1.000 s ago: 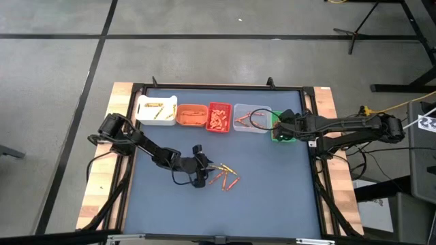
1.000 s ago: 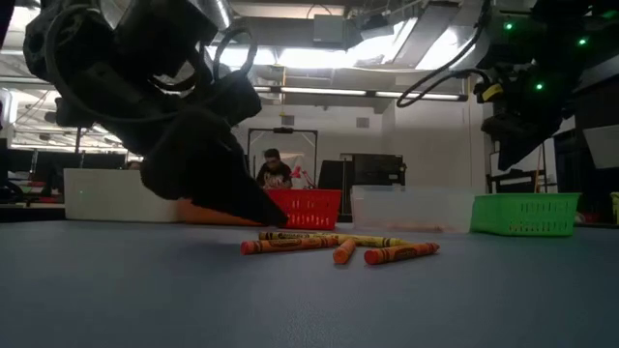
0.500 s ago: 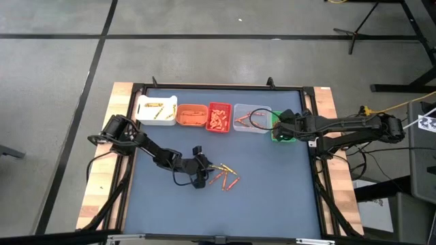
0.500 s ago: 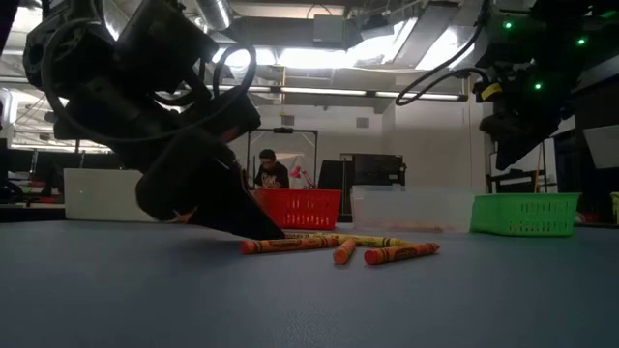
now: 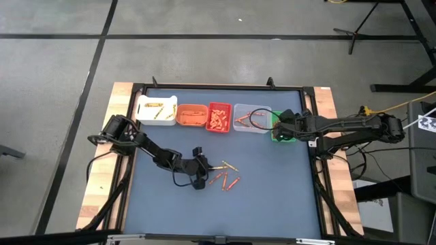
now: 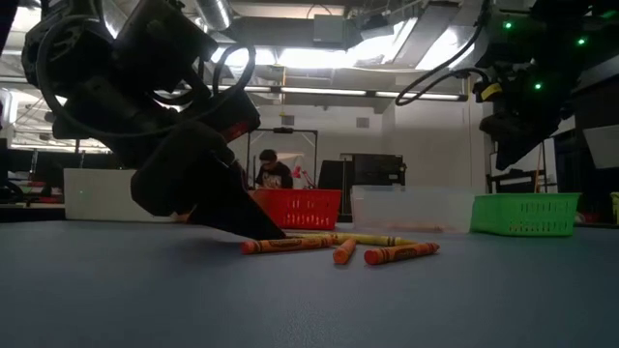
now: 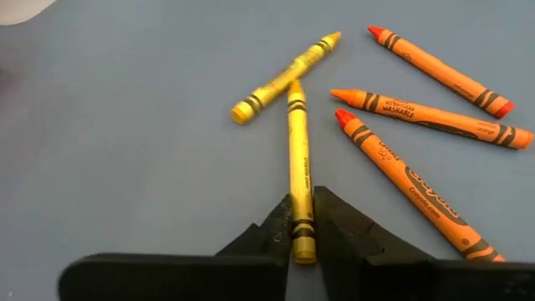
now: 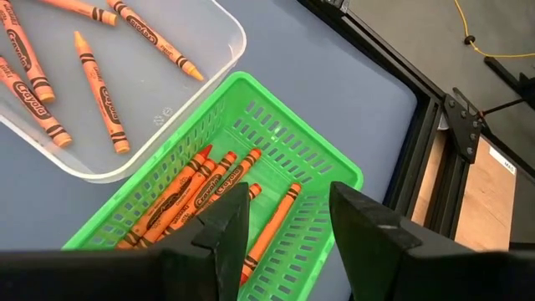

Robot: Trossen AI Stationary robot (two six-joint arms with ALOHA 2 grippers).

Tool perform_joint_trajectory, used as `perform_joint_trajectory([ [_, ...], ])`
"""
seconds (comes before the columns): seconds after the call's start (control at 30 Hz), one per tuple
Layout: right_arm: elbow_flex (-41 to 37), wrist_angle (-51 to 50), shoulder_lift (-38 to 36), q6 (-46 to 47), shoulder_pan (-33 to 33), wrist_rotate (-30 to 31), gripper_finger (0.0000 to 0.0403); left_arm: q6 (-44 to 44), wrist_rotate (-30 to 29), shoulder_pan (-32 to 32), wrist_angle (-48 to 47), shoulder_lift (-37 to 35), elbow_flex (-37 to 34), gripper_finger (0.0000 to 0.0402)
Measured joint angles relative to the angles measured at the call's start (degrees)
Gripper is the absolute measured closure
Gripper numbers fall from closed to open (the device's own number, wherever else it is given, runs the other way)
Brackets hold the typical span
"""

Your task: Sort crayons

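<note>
Blue-grey and matte, the work surface sits inside a black frame with wooden edging, on a grey floor crossed by dark tape lines; across it, the low view shows a lit workshop where a person sits behind the bins. At mid-surface the left tool pinches one end of a yellow wax crayon with a paper wrapper, fingers closed against its sides. The crayon's long axis runs straight out ahead of the tool, its far tip touching a second yellow crayon lying crosswise. Three orange crayons lie just beside it on the surface. A row of small bins stands along the far edge: white, orange, red, clear, green. The white bin, already holding yellowish crayons, is nearest the left arm and looks the likely destination. The right tool hangs open and empty over the green bin, well apart.
</note>
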Motion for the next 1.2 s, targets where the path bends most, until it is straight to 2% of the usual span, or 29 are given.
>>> perform_joint_trajectory([
  [0.23, 0.0, 0.1, 0.0, 0.0, 0.0, -2.2, 0.0237, 0.0, -0.4, 0.0, -0.2, 0.0, 0.0, 0.0386],
  [0.53, 0.0, 0.3, 0.0, 0.0, 0.0, -10.2, 0.0237, 0.0, -0.3, 0.0, -0.2, -0.6, -0.1, 0.0389],
  [0.67, 0.0, 1.8, 0.0, -0.4, 0.0, -10.7, 0.0237, 0.3, -0.6, 0.1, -1.2, -2.7, -0.3, 0.0389],
  [0.93, 0.0, 7.9, -0.2, -7.3, 0.0, -12.5, 0.0237, 0.4, -1.2, 0.2, -6.8, -11.6, -0.2, 0.039],
  [1.2, 0.1, 16.6, -0.2, -12.3, 0.0, -18.6, 0.0237, 0.4, -5.5, 2.0, -21.1, -27.1, -0.2, 0.039],
])
